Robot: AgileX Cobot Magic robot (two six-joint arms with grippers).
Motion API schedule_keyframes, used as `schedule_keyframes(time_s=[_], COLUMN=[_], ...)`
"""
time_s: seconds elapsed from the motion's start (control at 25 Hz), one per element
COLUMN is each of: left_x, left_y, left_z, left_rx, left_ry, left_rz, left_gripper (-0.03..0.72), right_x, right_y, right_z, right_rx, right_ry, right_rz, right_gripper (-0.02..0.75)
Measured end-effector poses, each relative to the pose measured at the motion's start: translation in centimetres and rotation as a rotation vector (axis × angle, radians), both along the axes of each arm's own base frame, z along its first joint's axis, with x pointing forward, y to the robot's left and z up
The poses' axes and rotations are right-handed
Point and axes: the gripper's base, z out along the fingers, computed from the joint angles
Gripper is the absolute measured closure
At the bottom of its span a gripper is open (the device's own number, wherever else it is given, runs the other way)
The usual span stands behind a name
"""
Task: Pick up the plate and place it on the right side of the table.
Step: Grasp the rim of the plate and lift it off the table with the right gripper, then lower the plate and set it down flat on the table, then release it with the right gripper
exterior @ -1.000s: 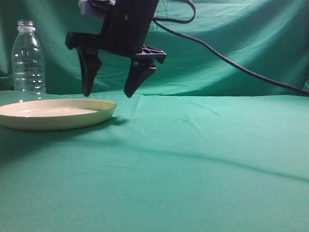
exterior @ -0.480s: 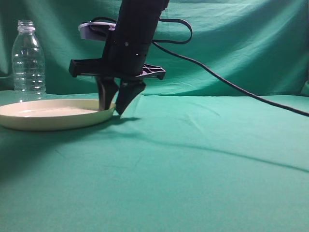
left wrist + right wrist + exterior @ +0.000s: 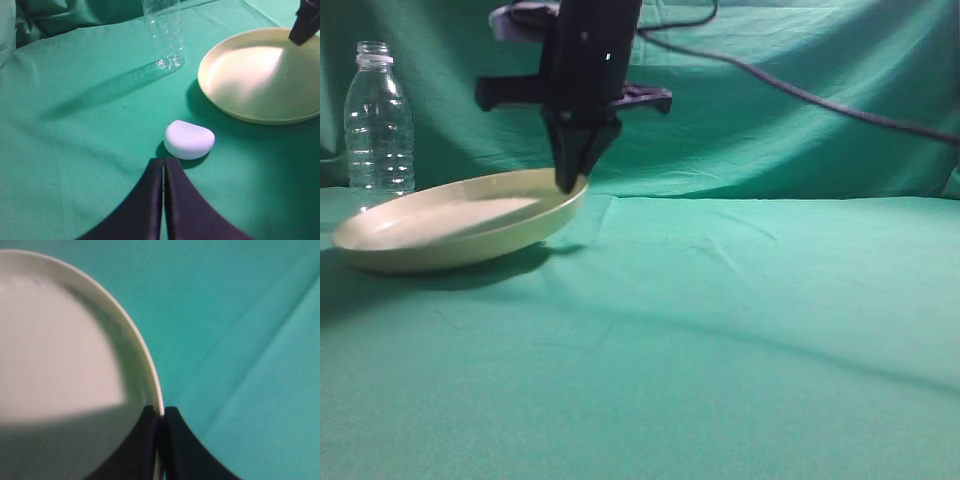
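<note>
The pale cream-yellow plate (image 3: 460,225) lies at the left of the green-draped table (image 3: 740,330), tilted, its right rim lifted and its left edge still on the cloth. My right gripper (image 3: 570,182) is shut on that right rim from above; the right wrist view shows the rim (image 3: 150,375) pinched between the two black fingers (image 3: 161,412). The plate also shows in the left wrist view (image 3: 260,80), with one right fingertip (image 3: 305,25) at its edge. My left gripper (image 3: 164,162) is shut and empty, above the cloth just short of a small white rounded object (image 3: 189,139).
A clear plastic bottle (image 3: 378,120) stands upright behind the plate at far left; it also shows in the left wrist view (image 3: 165,35). A black cable (image 3: 800,95) runs from the right arm across the green backdrop. Open green cloth stretches to the right.
My right gripper came down over the plate's right rim, closed on it, and has raised it, so the plate went from flat to tilted.
</note>
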Motion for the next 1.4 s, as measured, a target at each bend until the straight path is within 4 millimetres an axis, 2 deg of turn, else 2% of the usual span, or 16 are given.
schedule_keyframes(time_s=[0.24,0.4,0.52,0.68,0.84,0.96,1.0,1.16,1.4], left_x=[0.0,0.0,0.0,0.0,0.0,0.0,0.0,0.0,0.0], left_y=[0.0,0.0,0.0,0.0,0.0,0.0,0.0,0.0,0.0], left_z=[0.0,0.0,0.0,0.0,0.0,0.0,0.0,0.0,0.0], left_rx=[0.000,0.000,0.000,0.000,0.000,0.000,0.000,0.000,0.000], left_ry=[0.000,0.000,0.000,0.000,0.000,0.000,0.000,0.000,0.000], left_rz=[0.000,0.000,0.000,0.000,0.000,0.000,0.000,0.000,0.000], left_gripper=[0.688,0.688,0.688,0.688,0.688,0.688,0.688,0.688,0.688], right_x=[0.1,0.3,0.7,0.2,-1.7,-3.2,-3.8,-5.1,-5.2], right_y=[-1.6,-4.5,-8.7,-16.2,-23.2,-26.4,-27.5,-29.7,-30.6], right_z=[3.8,6.3,8.4,9.8,8.8,7.5,6.5,2.8,0.8], right_rx=[-0.163,-0.209,-0.210,-0.225,-0.218,-0.210,-0.217,-0.223,-0.200], right_ry=[-0.003,0.029,0.027,0.056,0.075,0.085,0.106,0.159,0.156], right_rz=[-0.030,-0.088,-0.167,-0.304,-0.444,-0.516,-0.536,-0.580,-0.608], right_gripper=[0.738,0.738,0.738,0.738,0.738,0.738,0.738,0.738,0.738])
